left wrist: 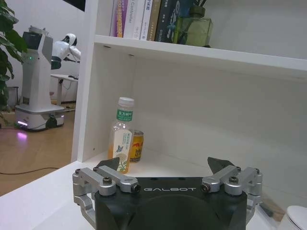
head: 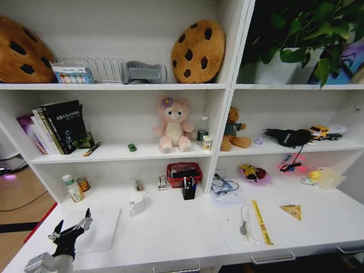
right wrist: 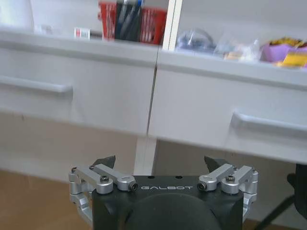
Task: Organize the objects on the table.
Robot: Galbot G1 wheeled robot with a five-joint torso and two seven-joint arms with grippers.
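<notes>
In the head view my left gripper (head: 71, 227) hovers open at the table's (head: 170, 233) near left corner, over the edge of the thin white board (head: 102, 227). Its wrist view shows the open fingers (left wrist: 108, 165) with nothing between them, facing a green-labelled bottle (left wrist: 122, 136) and a small can (left wrist: 136, 145) at the back wall. My right gripper (right wrist: 160, 164) is open and empty below the tabletop, facing the drawer fronts (right wrist: 201, 110). A yellow ruler (head: 261, 222) and a yellow triangle (head: 292, 211) lie on the right half. Pens stand in a black holder (head: 189, 189).
A red basket (head: 183, 172), a white cup (head: 136, 202) and papers with cables (head: 224, 192) sit mid-table. A tiny green car (head: 132, 147), books (head: 60, 126) and plush toys (head: 173, 126) occupy the shelf above. Drawer handles (right wrist: 36, 86) jut out toward the right gripper.
</notes>
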